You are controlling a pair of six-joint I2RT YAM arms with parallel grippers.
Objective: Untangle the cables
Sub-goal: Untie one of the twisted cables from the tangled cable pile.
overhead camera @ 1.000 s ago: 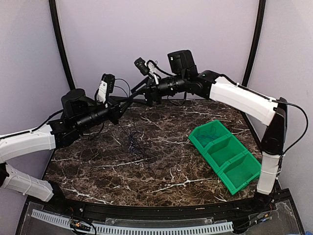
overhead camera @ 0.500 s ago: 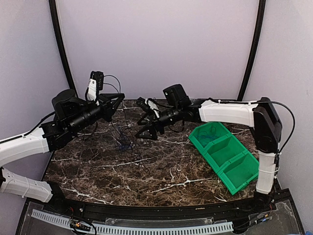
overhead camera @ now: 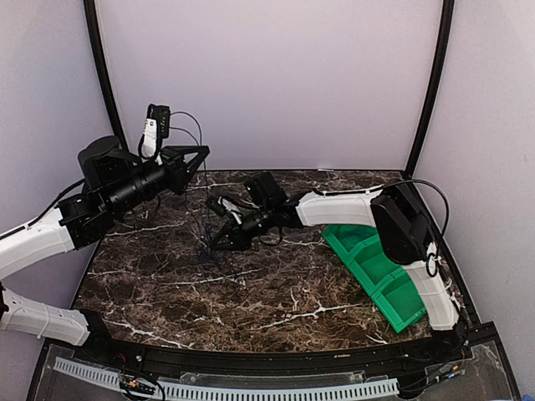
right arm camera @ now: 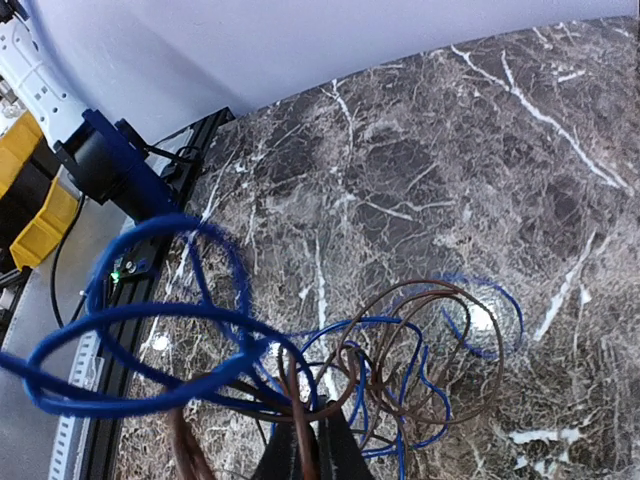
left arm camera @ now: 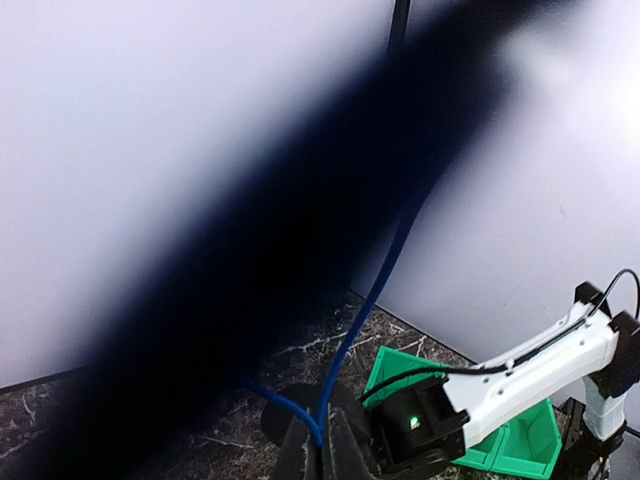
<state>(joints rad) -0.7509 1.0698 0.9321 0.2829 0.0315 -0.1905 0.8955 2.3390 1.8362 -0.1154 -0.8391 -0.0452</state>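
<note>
Top external: cables (overhead camera: 207,244) hang well left of green bin (overhead camera: 393,288). Left gripper (overhead camera: 201,155) raised, clenched on upper strands. Right gripper (overhead camera: 219,238) lower, pinching blue and brown loops.

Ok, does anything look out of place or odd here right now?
Nothing spilled or broken. The cables are a knotted blue-and-dark bundle, part lifted off the table, with the blue cable strung between the left end effector and right end effector. A dark blur fills much of the left wrist view.
</note>
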